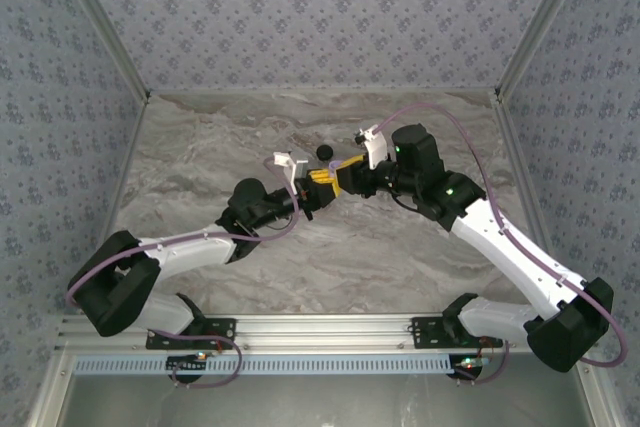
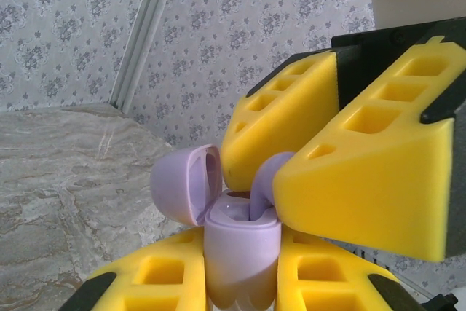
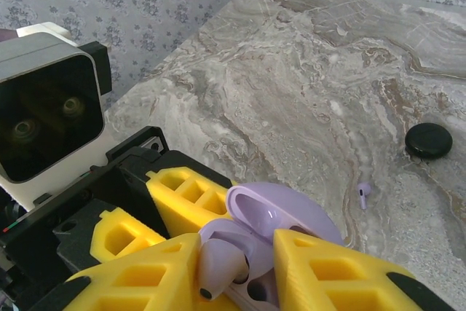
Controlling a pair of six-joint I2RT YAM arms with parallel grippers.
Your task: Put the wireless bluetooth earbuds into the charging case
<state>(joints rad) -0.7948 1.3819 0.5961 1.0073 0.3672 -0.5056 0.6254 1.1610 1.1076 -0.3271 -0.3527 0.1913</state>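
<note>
Clamping case (image 2: 240, 242) in left tool (image 2: 244, 274); bud (image 3: 217, 267) between right tool (image 3: 237, 253) fingers, grip unclear. Risk of crooked seating, drop to bench (image 3: 306, 92).

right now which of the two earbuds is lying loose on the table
The small lavender earbud near the black disc on the marble table. The other earbud sits between the fingers of the right hand, at the open lavender case.
</note>
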